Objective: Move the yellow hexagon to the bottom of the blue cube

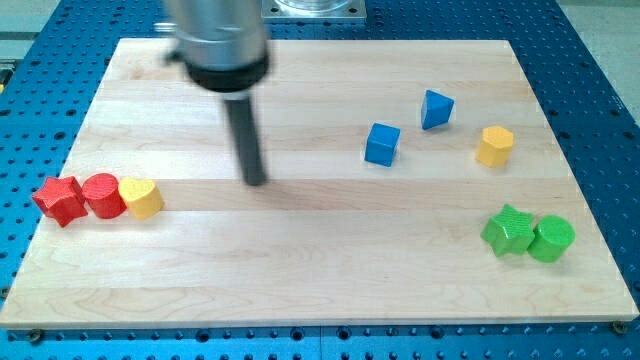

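- Right now, in the single camera view, my tip (256, 181) rests on bare desk (300, 270), well apart from every block — no jaws on this end effector, just a rod, touching nothing.
- Yellow hexagon (495, 146) sits near the view's right, beside the blue cube (382, 144) — not yet below it.
- Arm's upper part is cut off at the view's top.

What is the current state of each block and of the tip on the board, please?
My tip: on bare board, touching no block.
Yellow hexagon: right of both blue blocks, apart.
Blue cube: standing alone.
Blue block: standing alone.
Red star, red cylinder, yellow heart: touching row.
Green star, green cylinder: touching.
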